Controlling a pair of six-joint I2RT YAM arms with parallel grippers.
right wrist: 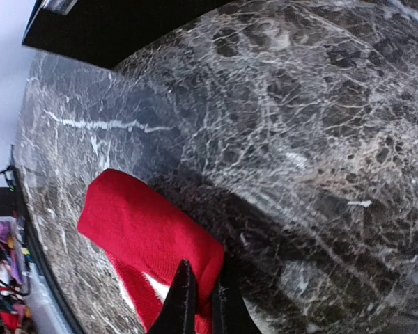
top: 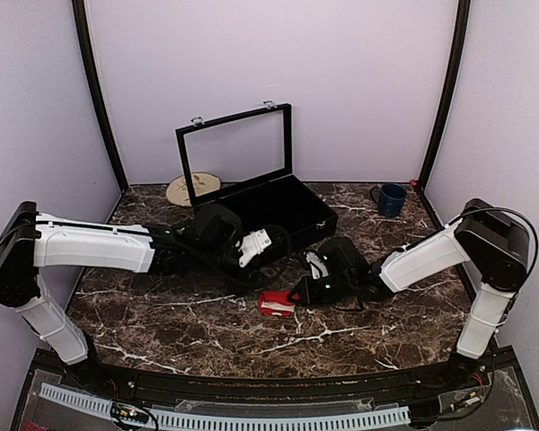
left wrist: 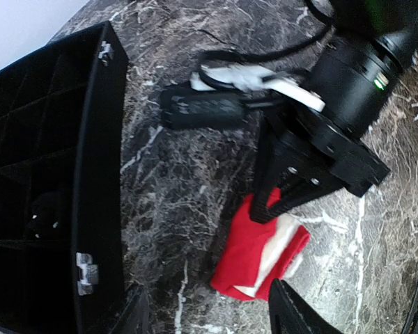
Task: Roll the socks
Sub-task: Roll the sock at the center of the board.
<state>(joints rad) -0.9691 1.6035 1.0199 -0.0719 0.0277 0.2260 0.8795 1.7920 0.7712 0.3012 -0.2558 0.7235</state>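
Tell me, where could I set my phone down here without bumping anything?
Roomiest is the marble table strip between the red socks and the near edge. Another free patch lies at the back, between the black case and the blue mug. Avoid the middle: the left arm and right arm meet at the socks.

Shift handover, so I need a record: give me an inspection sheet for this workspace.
Surface: dark veined marble table.
Job's things: red socks bunched mid-table, in front of the case.
Clutter: black case, lid up; blue mug far right; tan disc behind the case.
Claws: left claw open, beside the socks; right claw shut on the socks.
Cables: black cable looped by the right wrist.
Surroundings: pale walls; colourful clutter beyond the table edge.
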